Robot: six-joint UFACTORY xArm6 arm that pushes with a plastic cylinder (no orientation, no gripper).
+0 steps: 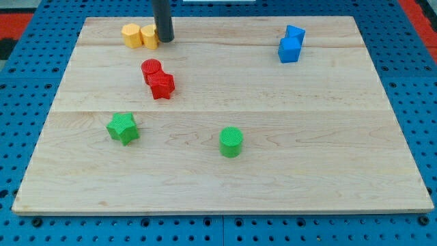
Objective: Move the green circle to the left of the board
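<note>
Two yellow blocks (139,35) near my tip (164,39), two red blocks (158,78), two blue blocks (291,44), one green star (123,128), one green circle (231,141)

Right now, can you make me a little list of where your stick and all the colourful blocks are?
my tip: near the view's top, right beside the yellow blocks
yellow blocks: two, side by side, top left
red blocks: two, touching, below the yellow ones
green star: lower left
green circle: lower middle, standing alone, far from my tip
blue blocks: two, touching, top right
board: pale wood
</note>
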